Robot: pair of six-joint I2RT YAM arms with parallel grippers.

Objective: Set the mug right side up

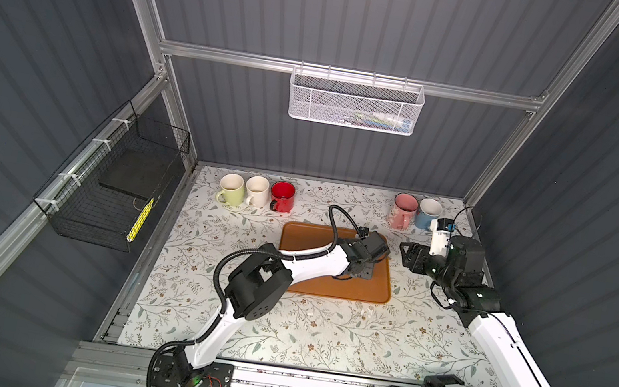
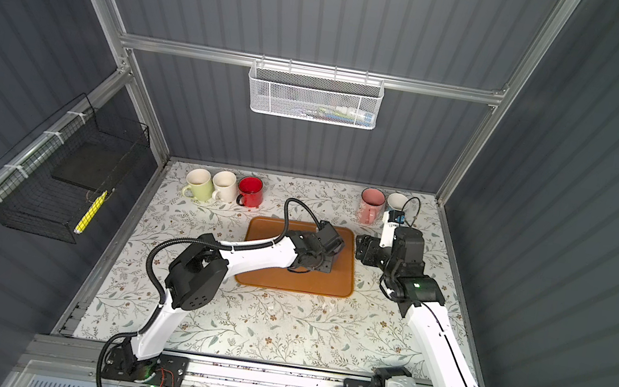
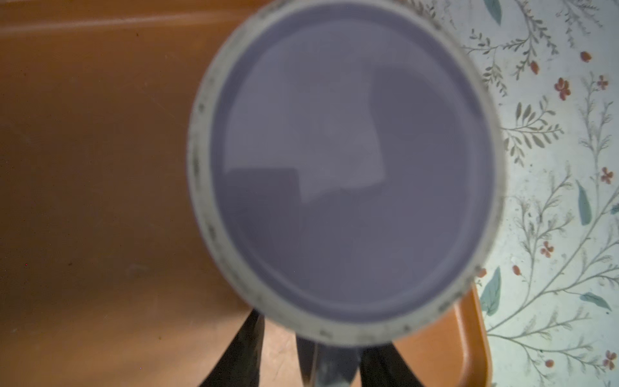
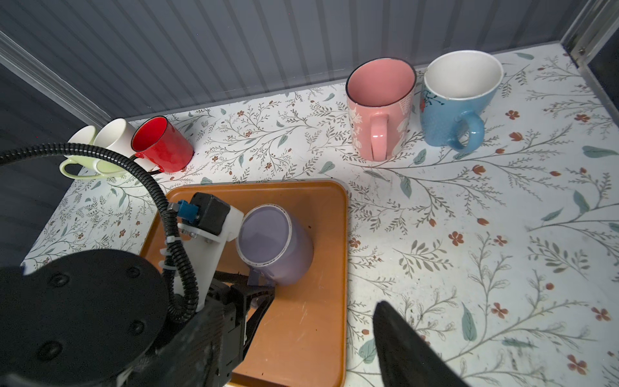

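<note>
A lilac mug (image 4: pixel 278 248) stands upside down on the orange tray (image 4: pixel 301 335), its flat base with a white foot ring turned up toward the left wrist camera. That base (image 3: pixel 345 167) fills most of the left wrist view. My left gripper (image 4: pixel 259 284) is closing on the mug's handle (image 3: pixel 330 365), which sits between the two dark fingers (image 3: pixel 241 355). In both top views the left wrist hides the mug. My right gripper (image 1: pixel 409 256) hovers just right of the tray (image 1: pixel 300 239), open and with nothing in it. Both of its fingers (image 4: pixel 402 345) show in the right wrist view.
Upright mugs stand along the back wall: light green (image 1: pixel 232 189), cream (image 1: pixel 257 191) and red (image 1: pixel 282 196) at left, pink (image 1: pixel 404 211) and blue (image 1: pixel 428 213) at right, close behind the right wrist. A white mesh basket (image 1: pixel 355 103) and a black wire basket (image 1: pixel 111 188) hang on the walls.
</note>
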